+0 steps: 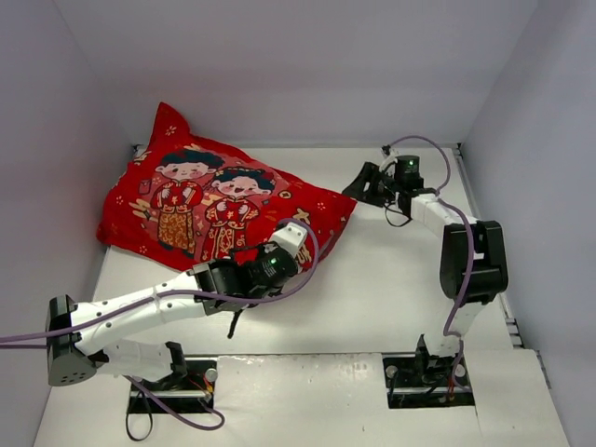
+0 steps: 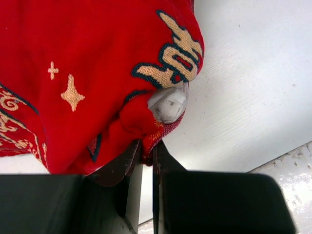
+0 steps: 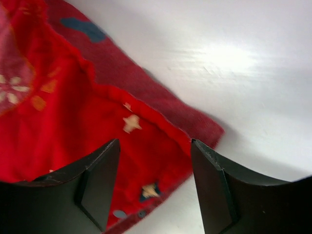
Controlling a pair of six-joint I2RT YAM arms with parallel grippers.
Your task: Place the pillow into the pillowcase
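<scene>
**Red cover pinched on the left, open jaws over its right corner**

Red printed fabric fills the left half of the white table. The pillowcase lies plump and face up. Its long axis slants from a peaked corner propped against the far left wall down to a flat corner on the right. The two cartoon figures have their heads toward the far wall.

The left gripper reaches into the cover's near edge. Its jaws are nearly together and pinch a fold of the red hem. Just beyond its fingertips a small patch of the white pillow bulges out of the fabric; the rest is hidden inside. Gold characters sit on the cloth just past that gap.

To the right, the right gripper is at the cover's flat right corner. Its jaws are spread apart with nothing between them in a grip. The red corner lies below and ahead of them, its duller reverse with a bluish patch turned up along the edge.

Plain pale walls enclose the table on three sides.
</scene>
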